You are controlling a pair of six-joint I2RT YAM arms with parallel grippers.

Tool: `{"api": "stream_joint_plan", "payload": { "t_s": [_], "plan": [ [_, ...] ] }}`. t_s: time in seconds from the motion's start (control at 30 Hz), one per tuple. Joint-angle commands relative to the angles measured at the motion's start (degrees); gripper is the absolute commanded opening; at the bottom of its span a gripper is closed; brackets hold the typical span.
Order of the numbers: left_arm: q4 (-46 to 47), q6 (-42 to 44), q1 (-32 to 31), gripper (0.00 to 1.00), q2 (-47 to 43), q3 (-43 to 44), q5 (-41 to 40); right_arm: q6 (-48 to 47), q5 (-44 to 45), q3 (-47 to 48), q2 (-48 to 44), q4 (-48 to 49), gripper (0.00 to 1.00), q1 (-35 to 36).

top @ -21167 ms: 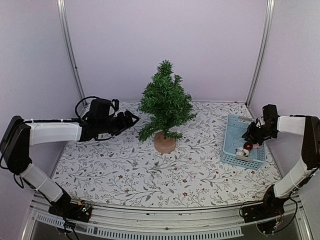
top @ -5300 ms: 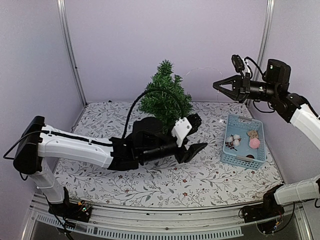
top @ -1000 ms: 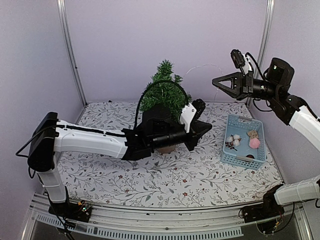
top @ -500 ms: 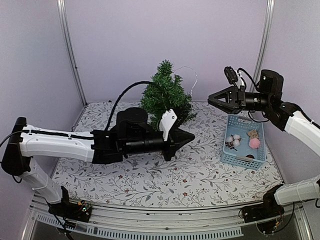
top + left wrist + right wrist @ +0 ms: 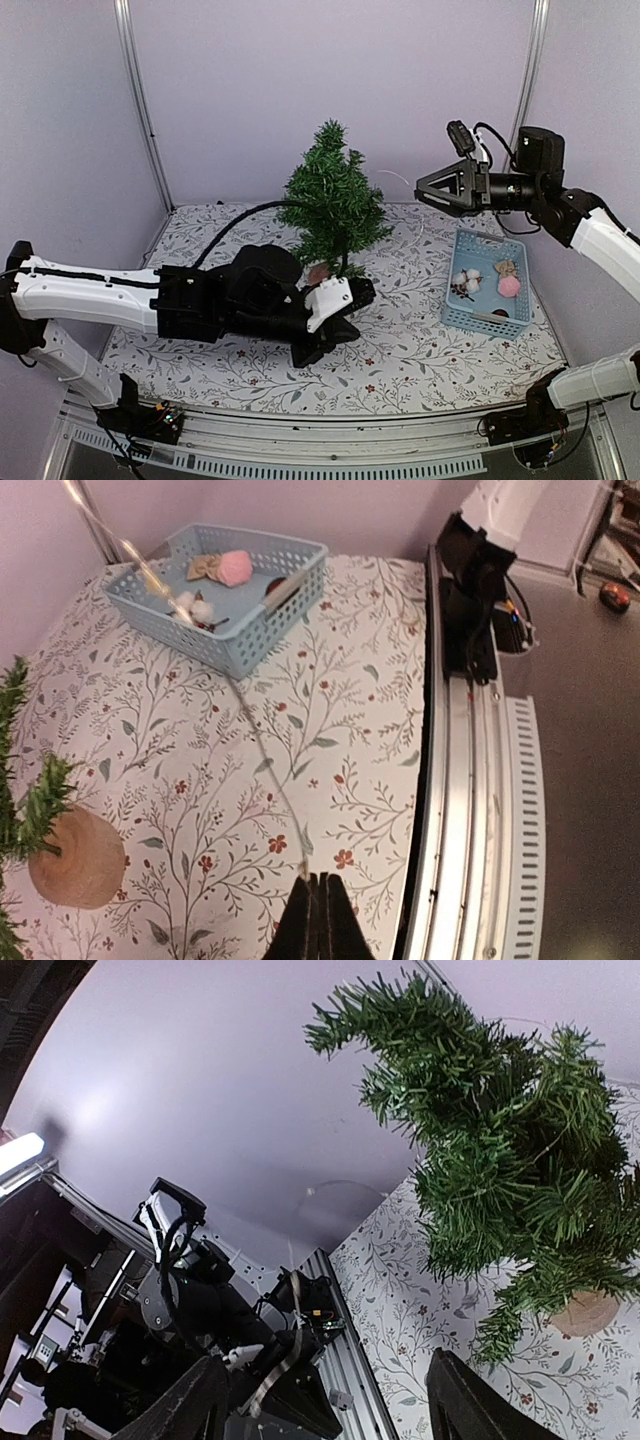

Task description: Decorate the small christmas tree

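Note:
The small christmas tree (image 5: 332, 200) stands at the back middle of the table, its tan wooden base (image 5: 76, 856) partly hidden behind my left arm. My left gripper (image 5: 358, 292) hangs low in front of the tree. Its jaws (image 5: 317, 888) are shut on the end of a thin wire string (image 5: 265, 762), which runs up and away past the basket. My right gripper (image 5: 432, 195) is raised to the right of the tree, level with its upper half. It is open, with nothing between its fingers (image 5: 205, 1400). The tree (image 5: 500, 1150) fills the right of the right wrist view.
A light-blue basket (image 5: 480, 322) sits at the right with white balls, a pink ball (image 5: 509, 286), a beige bow and a dark ball inside. The same basket (image 5: 250, 640) shows in the left wrist view. The front rail (image 5: 470, 810) runs along the near edge.
My right gripper has opened and let go of the wire string, and has risen well up. My left arm has pulled back and slightly up toward the front, now shut on the wire.

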Motion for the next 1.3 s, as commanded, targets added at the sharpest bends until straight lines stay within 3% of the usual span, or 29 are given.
{"api": "stream_joint_plan", "payload": {
  "t_s": [0.0, 0.43, 0.57, 0.83, 0.9, 0.97, 1.07, 1.27],
  "plan": [
    [-12.43, 5.63, -2.70, 0.00, 2.51, 3.17, 2.50, -4.14, 2.27, 6.61, 2.43, -3.39, 0.71, -0.19],
    [-11.82, 5.65, -3.13, 0.00, 3.12, 3.34, 1.98, -16.35, 1.22, 25.22, 12.30, -20.91, 0.56, 3.14],
    [-11.64, 5.74, -3.13, 0.00, 3.12, 3.44, 2.07, -22.50, 2.67, 31.29, 16.23, -29.67, 0.56, 6.70],
    [-11.48, 5.46, -3.18, 0.00, 3.30, 3.55, 2.05, -27.11, 7.23, 33.25, 19.06, -34.92, 0.56, 9.72],
    [-11.42, 5.38, -3.13, 0.00, 3.09, 3.53, 1.99, -28.23, 7.94, 33.82, 20.03, -36.20, 0.49, 10.38],
    [-11.38, 5.13, -3.15, 0.00, 2.83, 3.37, 1.78, -28.84, 8.76, 33.76, 20.47, -36.91, 0.28, 10.53],
    [-11.22, 4.47, -3.13, 0.00, 2.16, 2.86, 0.87, -29.03, 10.89, 33.30, 19.86, -37.21, 0.03, 10.53],
    [-10.27, 3.56, -3.13, 0.00, -0.18, 1.39, -2.69, -27.56, 17.01, 29.01, 15.89, -37.29, 0.00, 10.21]
  ]
}}
